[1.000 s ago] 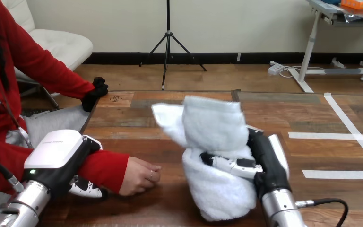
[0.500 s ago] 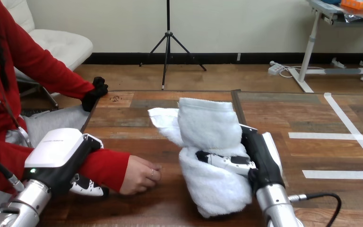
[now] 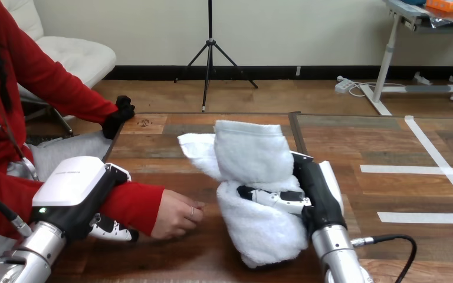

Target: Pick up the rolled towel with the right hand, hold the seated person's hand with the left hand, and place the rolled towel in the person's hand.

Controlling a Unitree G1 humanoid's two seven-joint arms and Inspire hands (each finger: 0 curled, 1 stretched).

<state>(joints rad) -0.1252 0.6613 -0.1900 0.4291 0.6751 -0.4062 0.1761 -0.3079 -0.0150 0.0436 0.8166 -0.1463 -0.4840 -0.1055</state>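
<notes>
A white rolled towel [image 3: 250, 171] stands upright above the table's middle, a loose flap hanging off its upper left. My right hand [image 3: 309, 191] is shut on its middle, fingers [image 3: 271, 197] wrapped across the front. The person's hand [image 3: 180, 214] rests on the table at the lower left, fingers loosely curled, a small gap away from the towel's lower edge. My left hand [image 3: 82, 191] lies over the person's red-sleeved forearm, with its fingers [image 3: 115, 231] curled under the sleeve near the wrist.
The wooden table [image 3: 354, 147] stretches to the right, marked with white tape lines [image 3: 424, 171]. The person's other hand, in a black glove [image 3: 119, 113], rests at the table's far left corner.
My right hand has carried the towel leftwards, closing most of the gap to the person's hand. The person's hand has reached slightly towards the towel. My left hand shifted a little.
</notes>
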